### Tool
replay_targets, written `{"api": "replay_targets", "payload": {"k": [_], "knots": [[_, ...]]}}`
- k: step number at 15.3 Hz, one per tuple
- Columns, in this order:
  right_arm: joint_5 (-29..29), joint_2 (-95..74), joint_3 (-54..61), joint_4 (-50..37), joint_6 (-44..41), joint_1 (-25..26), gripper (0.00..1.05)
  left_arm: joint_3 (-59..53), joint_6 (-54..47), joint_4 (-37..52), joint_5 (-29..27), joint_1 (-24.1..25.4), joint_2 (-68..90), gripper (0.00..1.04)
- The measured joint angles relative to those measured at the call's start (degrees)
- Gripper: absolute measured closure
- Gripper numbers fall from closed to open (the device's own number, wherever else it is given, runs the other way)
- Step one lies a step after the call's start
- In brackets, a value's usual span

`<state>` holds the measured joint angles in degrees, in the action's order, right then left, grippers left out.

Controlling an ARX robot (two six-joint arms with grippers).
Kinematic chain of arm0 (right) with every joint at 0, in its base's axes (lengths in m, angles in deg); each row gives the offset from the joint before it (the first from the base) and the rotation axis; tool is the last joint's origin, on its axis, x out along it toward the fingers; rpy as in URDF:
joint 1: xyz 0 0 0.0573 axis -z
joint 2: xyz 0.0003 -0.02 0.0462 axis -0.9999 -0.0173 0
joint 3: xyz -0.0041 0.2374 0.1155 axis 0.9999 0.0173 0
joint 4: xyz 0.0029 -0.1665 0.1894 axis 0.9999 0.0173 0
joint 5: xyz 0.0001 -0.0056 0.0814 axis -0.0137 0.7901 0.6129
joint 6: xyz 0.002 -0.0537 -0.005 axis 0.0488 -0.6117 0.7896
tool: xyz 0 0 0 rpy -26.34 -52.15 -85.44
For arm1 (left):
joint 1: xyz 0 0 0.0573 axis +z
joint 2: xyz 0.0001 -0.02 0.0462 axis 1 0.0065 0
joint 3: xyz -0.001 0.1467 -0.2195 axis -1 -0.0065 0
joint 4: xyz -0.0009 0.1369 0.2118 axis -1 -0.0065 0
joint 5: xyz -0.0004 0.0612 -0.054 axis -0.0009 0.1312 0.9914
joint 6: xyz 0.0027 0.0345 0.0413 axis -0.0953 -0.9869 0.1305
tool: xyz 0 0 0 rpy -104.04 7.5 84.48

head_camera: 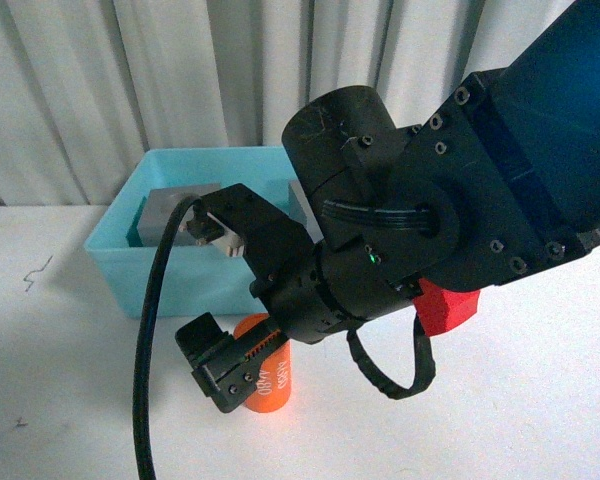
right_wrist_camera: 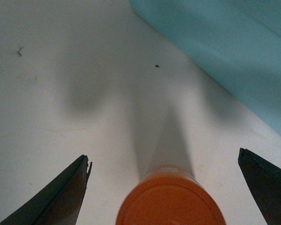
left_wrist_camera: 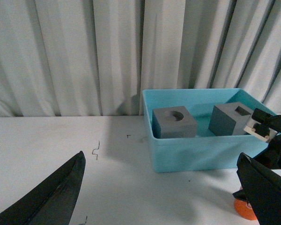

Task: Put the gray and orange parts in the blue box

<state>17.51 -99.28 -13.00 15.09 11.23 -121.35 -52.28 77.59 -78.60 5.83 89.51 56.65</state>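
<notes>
Matte white tabletop (right_wrist_camera: pixel 61 93) bears a smooth orange cylinder (right_wrist_camera: pixel 171 199) inside the wide-spread right pincer (right_wrist_camera: pixel 163 157).

Robot lab setup — white table (left_wrist_camera: pixel 131 192), pleated white curtain (left_wrist_camera: pixel 61 56) behind.

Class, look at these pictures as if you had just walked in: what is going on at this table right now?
The right gripper is open, with a finger on either side of the upright orange cylinder, which stands on the white table on the robot's side of the blue box. It has not closed on the cylinder yet. Both gray cubes sit inside the box. The left gripper is open and holds nothing.
</notes>
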Motion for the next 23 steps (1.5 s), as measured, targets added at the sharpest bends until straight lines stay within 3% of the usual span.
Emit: {"api": "replay_targets", "payload": {"k": [4,8,9,13,17,23], "knots": [[-1.66,-0.31,0.02,0.96,0.87,-0.66,0.09,0.0,0.0,0.0,0.0,0.02,0.0,0.07],[-3.61,-0.26,0.26,2.75,0.22,-0.07,0.53,0.0,0.0,0.0,0.0,0.0,0.0,0.07],[-4.17,0.44,0.55,3.06,0.02,0.2,0.57,0.0,0.0,0.0,0.0,0.0,0.0,0.07],[-1.6,17.99,4.9,-3.93,0.76,5.27,0.57,0.0,0.0,0.0,0.0,0.0,0.0,0.07],[-3.43,18.25,-12.37,-4.39,4.31,13.49,0.57,0.0,0.0,0.0,0.0,0.0,0.0,0.07],[-6.75,-3.76,-34.56,7.82,11.74,7.41,0.57,0.0,0.0,0.0,0.0,0.0,0.0,0.07]]}}
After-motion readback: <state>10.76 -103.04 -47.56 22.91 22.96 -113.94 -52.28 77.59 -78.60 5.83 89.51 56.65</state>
